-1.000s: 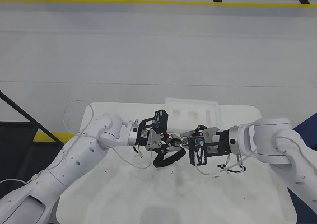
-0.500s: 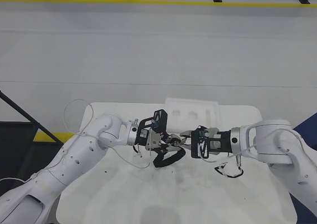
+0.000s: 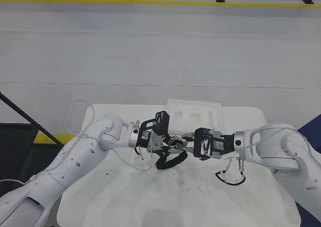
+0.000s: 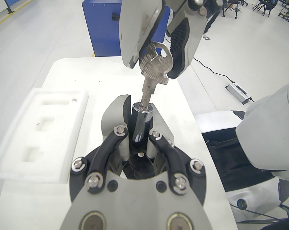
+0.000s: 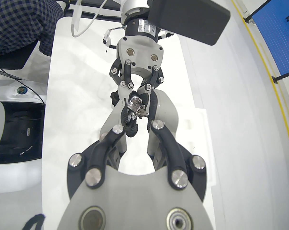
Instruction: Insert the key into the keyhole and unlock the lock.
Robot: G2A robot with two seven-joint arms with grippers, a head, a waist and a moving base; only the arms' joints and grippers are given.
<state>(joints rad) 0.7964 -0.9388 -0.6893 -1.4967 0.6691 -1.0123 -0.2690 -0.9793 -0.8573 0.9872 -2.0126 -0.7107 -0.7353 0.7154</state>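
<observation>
Right claw (image 4: pixel 154 69) now turned about lock (image 4: pixel 139 123); left wrist view: key (image 4: pixel 156 64) tip in keyhole (image 4: pixel 144 107).

A: Support surface?
B: White table (image 3: pixel 121 198), rounded corners. Grey scuffs around the middle, a few dark specks toward the far side.
A: Anything lying on it?
B: One white foam tray (image 3: pixel 194 110), flat at the far edge, long side along that edge. Three rectangular recesses in a row, raised rim around them.
A: In the recesses?
B: Small dark spot in an end one. Can't tell what.
</observation>
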